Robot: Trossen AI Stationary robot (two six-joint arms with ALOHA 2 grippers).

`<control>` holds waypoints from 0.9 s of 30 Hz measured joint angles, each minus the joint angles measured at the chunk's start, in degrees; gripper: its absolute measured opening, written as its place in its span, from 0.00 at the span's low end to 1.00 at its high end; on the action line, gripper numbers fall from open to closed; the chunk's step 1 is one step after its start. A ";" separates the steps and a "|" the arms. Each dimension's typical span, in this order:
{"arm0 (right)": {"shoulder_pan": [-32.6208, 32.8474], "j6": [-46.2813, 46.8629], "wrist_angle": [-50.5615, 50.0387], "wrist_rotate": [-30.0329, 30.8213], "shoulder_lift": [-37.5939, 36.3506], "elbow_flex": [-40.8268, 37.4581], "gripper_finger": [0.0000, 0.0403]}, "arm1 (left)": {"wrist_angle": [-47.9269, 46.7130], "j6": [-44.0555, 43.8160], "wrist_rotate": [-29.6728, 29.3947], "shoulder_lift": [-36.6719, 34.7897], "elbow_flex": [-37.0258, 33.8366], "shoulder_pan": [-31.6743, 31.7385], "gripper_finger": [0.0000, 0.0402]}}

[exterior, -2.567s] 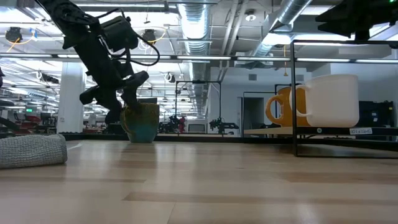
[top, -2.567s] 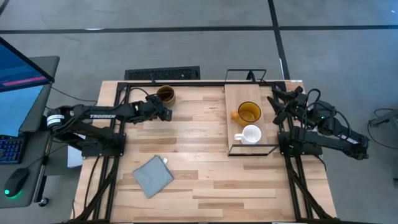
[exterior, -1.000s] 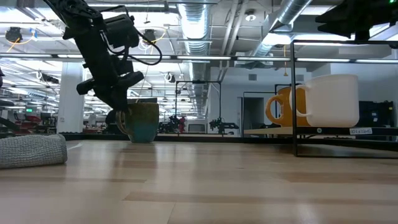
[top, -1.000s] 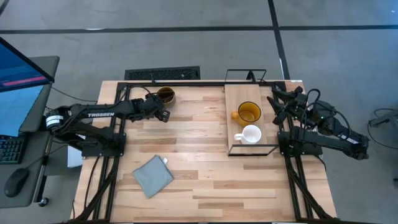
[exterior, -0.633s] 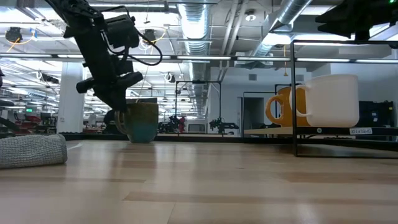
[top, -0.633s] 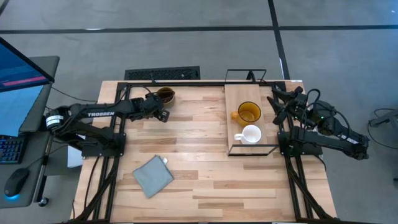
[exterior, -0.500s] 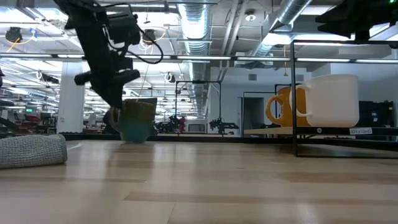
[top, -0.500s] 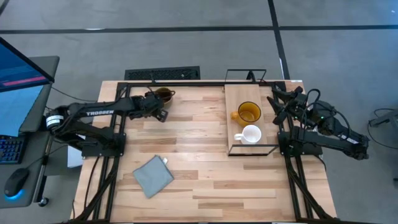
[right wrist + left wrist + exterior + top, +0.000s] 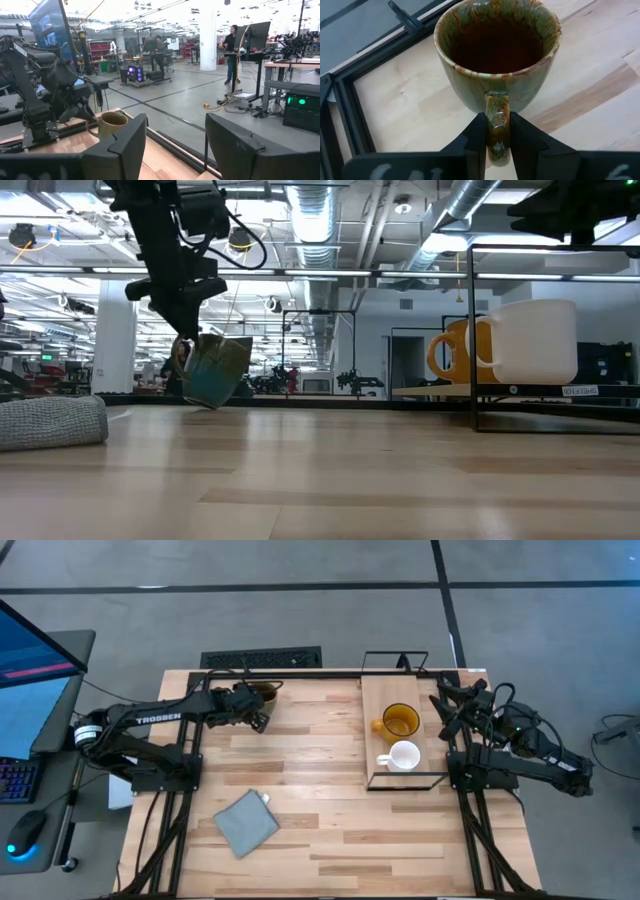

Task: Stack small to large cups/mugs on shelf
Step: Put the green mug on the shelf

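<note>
As I lift it by the handle, the dark mug [image 9: 498, 55] hangs tilted just off the table [image 9: 320, 790] | left gripper [image 9: 497, 131] pinched on that handle, mug just ahead of its fingers | right gripper [image 9: 175, 145] wide, empty, waiting beside the shelf [image 9: 378, 700] holding amber mug [image 9: 400, 721] and white mug [image 9: 404, 756].

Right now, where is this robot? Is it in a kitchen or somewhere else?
Not a kitchen. It looks like a big robotics lab or workshop: bare pipes and ducts run along the ceiling, other desks with a glowing monitor stand around, and a person works at a standing desk on the wide concrete floor.
</note>
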 joint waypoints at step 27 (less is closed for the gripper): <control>0.00 -0.04 0.02 0.00 0.00 0.00 0.56 | 19.93 2.61 7.92 0.02 -3.08 -3.43 0.11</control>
